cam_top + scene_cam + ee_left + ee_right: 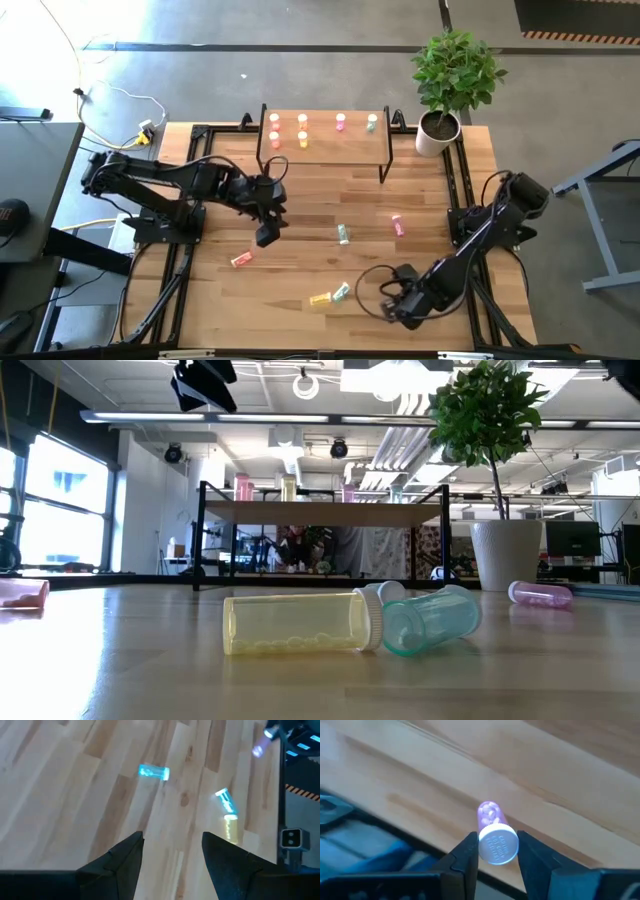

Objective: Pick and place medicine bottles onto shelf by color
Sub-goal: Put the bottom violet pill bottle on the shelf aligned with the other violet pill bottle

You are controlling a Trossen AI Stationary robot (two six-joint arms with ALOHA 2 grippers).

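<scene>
The shelf (pixel 325 148) stands at the table's far middle with several small bottles upright on it. Loose bottles lie on their sides on the table: a red-orange one (pixel 240 260), a green one (pixel 344 234), a pink one (pixel 398 226), and a yellow one (pixel 320 299) beside another green one (pixel 341 292). My left gripper (pixel 268 234) hangs open and empty above the table, left of the middle; it also shows in its wrist view (pixel 172 855). My right gripper (pixel 390 302) is near the front edge, shut on a pink bottle (pixel 490 815). My right gripper pinches the pink bottle's white cap end (pixel 498 847) between its two fingers. The bottle lies along the fingers, cap toward the wrist and body pointing away over the tabletop. It is clear of the table.
A potted plant in a white pot (pixel 437 132) stands at the far right beside the shelf. Black frame rails (pixel 180 280) run along the table's left and right sides. Bare wood lies between the shelf and the loose bottles.
</scene>
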